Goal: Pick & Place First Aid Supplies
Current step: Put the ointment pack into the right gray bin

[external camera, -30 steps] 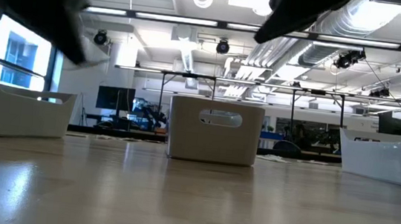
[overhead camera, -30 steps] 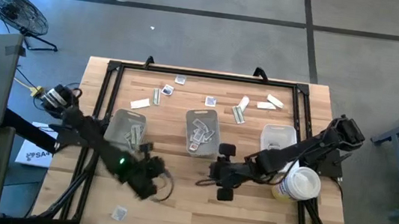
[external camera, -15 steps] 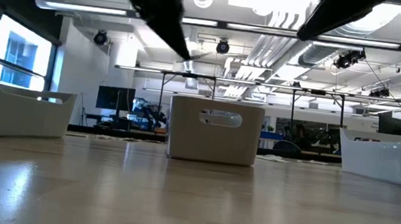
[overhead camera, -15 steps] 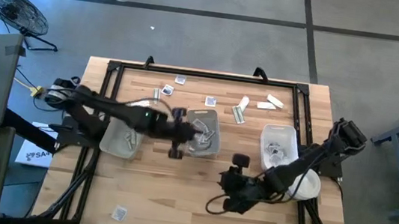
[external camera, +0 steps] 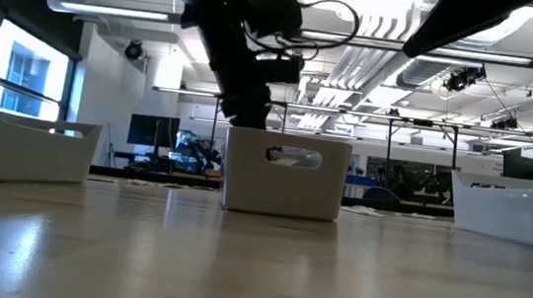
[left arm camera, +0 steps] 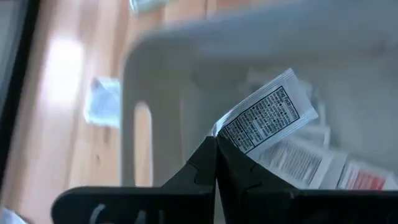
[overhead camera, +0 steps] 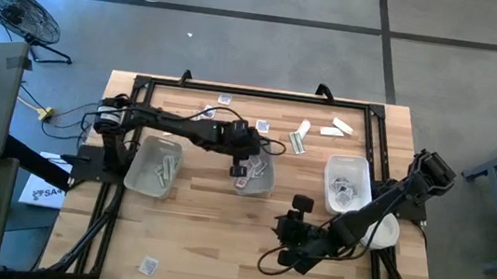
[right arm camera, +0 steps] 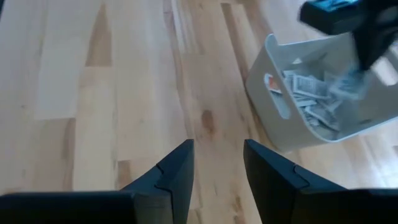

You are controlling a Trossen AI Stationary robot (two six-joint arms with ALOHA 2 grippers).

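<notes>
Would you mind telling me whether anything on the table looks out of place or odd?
One square sachet lies alone near the table's front edge, apart from the loose packets along the far side. Otherwise nothing stands out: the left tool holds a printed sachet above the middle tray.

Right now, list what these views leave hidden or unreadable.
- Print on the sachet held in the left gripper: blurred in the left wrist view.
- Middle tray contents: its wall hides them in the low view.
- Round tub: partly covered by the right arm in the high view.
- Packet near the table's front: too small to identify.
</notes>
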